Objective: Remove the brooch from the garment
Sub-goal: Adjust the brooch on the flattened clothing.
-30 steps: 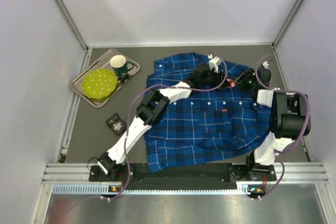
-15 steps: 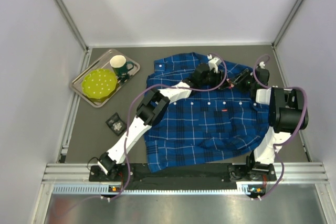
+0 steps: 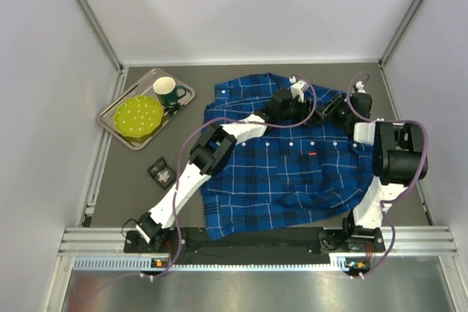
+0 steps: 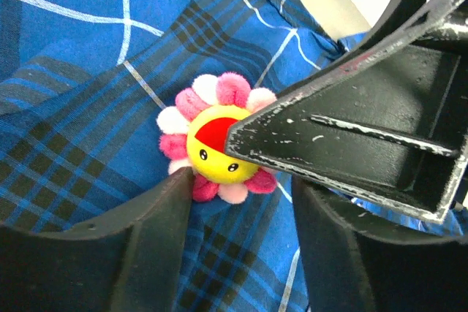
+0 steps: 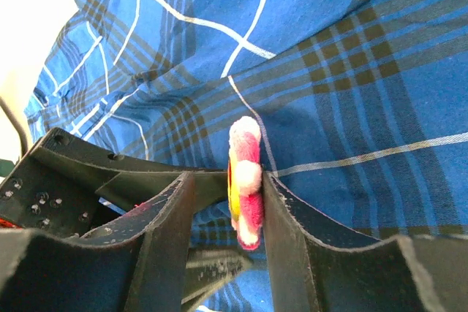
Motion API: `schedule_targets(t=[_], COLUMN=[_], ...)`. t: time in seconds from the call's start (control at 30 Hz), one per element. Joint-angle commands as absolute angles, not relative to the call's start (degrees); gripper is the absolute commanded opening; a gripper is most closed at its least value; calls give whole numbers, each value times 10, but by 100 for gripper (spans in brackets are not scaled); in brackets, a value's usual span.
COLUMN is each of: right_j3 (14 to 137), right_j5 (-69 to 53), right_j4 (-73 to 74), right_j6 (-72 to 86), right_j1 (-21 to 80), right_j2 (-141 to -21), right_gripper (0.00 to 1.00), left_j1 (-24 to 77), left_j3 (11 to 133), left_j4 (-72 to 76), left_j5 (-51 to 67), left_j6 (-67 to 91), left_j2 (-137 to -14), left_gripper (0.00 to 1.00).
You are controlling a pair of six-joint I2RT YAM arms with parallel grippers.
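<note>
Plush flower brooch, pink and white petals round a yellow face [image 4: 208,144], sits on the blue plaid button-up shirt [image 3: 285,180], mid-frame in the left wrist view. Left gripper [image 4: 241,180] stands half open astride its lower petals, holding nothing. Right gripper [image 5: 227,180] stands half open around the brooch; whether it grips, I cannot tell.

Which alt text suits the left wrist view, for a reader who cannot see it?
A flower brooch, pink and white petals round a yellow smiling face, sits on the blue plaid shirt. The left gripper frames it from below; the right gripper overlaps its right side.
</note>
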State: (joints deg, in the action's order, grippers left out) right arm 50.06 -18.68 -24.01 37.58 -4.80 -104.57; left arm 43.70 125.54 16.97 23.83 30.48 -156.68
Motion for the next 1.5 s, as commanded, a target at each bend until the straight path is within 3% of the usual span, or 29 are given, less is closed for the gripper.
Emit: schedule_targets(t=[0.0,0.07,0.2,0.43,0.73,1.03,1.17,1.2,1.23,1.37,1.47], right_j3=[526,525,522,525,515,472,480,482,484,476,473], right_j5=[-197,-200,-211,-230,-234,-335,-356,-358,-362,-361,-368], right_j4=[-264,-265,-272,-277,-263,-399,-407,-403,-401,-404,-415], right_j6=[353,347,342,333,310,424,439,439,439,443,456], right_j1=[-34,-29,-25,-23,-26,-80,-81,-81,-81,-85,-92], right_j2=[-1020,-1014,-1008,-1005,-989,-1018,-1035,-1038,-1040,-1037,-1039], right_gripper=[42,45,48,52,60,60,60,60,60,60,60], left_j1=[434,433,430,417,416,417,420,422,424,432,439], left_j3=[1226,1207,1158,1045,1186,1242,1287,1296,1298,1296,1308], left_j4=[162,163,157,193,79,48,34,30,26,34,24], left_j5=[228,230,199,143,136,83,86,82,72,52,40], left_j6=[287,286,279,337,596,710,731,734,735,751,749], left_j2=[-1515,-1491,-1435,-1337,-1407,-1463,-1498,-1504,-1506,-1508,-1514], left_gripper=[66,73,75,70,73,76,87,96,98,98,92])
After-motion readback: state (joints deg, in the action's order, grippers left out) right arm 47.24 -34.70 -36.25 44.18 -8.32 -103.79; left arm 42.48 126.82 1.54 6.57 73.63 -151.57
